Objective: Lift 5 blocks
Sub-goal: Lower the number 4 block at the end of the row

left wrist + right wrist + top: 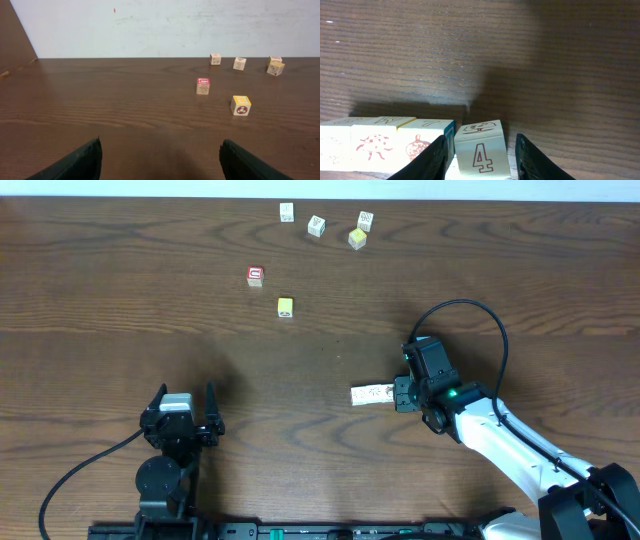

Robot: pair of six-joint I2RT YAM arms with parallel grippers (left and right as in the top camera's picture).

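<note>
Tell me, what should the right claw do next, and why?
Probably close on the number 4 block. The right gripper stands loosely open around it, and it sits on the table beside the row of blocks.

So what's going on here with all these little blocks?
The right gripper straddles a block marked 4 at the end of a short row of blocks on the table. Its jaws look slightly clear of it, so it seems set down, not lifted. The left gripper sits open and idle. Five loose blocks and a red-topped cube lie farther off.
</note>
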